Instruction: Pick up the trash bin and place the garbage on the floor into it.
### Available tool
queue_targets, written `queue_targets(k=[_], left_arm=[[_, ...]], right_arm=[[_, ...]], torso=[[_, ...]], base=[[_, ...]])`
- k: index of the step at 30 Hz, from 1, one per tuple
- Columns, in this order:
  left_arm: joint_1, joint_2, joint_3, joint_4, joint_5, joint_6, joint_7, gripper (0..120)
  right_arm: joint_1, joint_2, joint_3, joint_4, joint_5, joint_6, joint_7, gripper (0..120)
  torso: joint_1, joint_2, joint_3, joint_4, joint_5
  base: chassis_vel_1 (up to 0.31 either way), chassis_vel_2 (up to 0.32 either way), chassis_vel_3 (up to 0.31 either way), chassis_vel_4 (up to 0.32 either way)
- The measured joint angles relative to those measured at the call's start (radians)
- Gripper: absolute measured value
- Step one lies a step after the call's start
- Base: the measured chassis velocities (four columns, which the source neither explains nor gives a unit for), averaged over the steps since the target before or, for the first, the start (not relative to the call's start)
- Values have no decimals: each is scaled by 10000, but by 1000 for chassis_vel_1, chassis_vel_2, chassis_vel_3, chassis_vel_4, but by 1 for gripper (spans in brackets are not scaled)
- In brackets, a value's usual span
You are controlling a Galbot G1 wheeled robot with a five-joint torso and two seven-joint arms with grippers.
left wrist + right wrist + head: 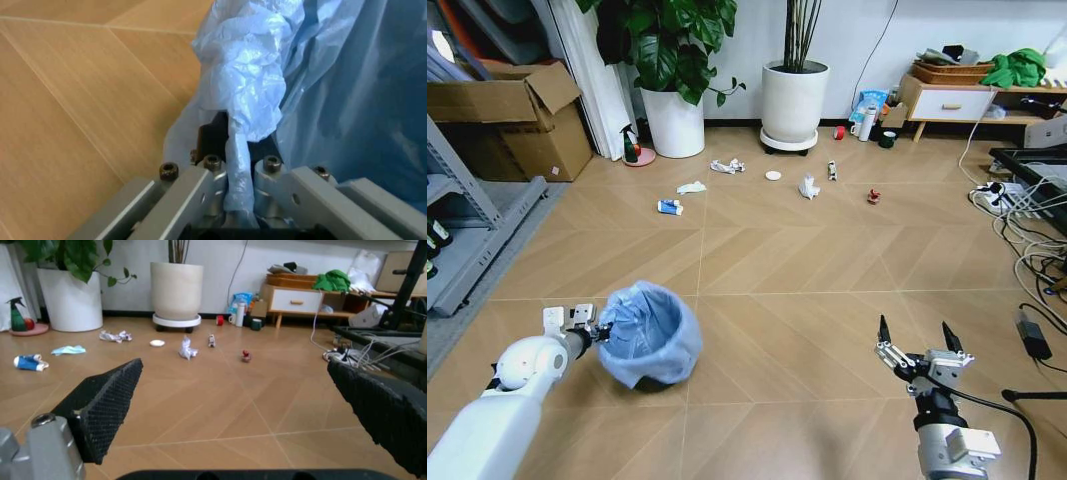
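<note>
The trash bin [649, 335], lined with a crinkled light-blue bag [267, 75], stands on the floor [787, 300] at the near left. My left gripper [592, 330] is shut on its bag; the left wrist view shows the fingers [270, 187] pinching the bag. My right gripper [916, 332] is open and empty at the near right. The garbage lies far ahead: a blue-white packet [669, 207], a tissue [691, 187], crumpled paper [726, 166], a white disc [773, 175], another tissue [808, 187], a wrapper stick [832, 170] and a red scrap [873, 196].
Two white plant pots [794, 100] and a green spray bottle [631, 145] stand by the back wall. A cardboard box [517, 120] and metal shelf [467, 230] are left. Cables [1027, 230] spread on the right, near a low cabinet [947, 100] and a red tape roll [839, 132].
</note>
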Motion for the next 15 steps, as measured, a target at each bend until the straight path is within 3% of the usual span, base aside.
queue_targets(k=[5,8,15], left_arm=[[867,-109,-840,-1181,-287,-148,-261,0],[1752,-568,-1519,-2822,-340,-828,-845,0],[2335,-1090,-1721,-4593,-112,-1318,-1929,0]], right_arm=[[69,-102,114,149,152,-196,160,100],[90,-169,155,252,144,-357,265,100],[-31,-138,193,403,-113,-449,342,100]], torso=[[1,0,0,3,1],[1,0,-1,2,4],[1,0,-1,-4,6]], base=[[0,0,0,0],[0,0,0,0],[0,0,0,0]])
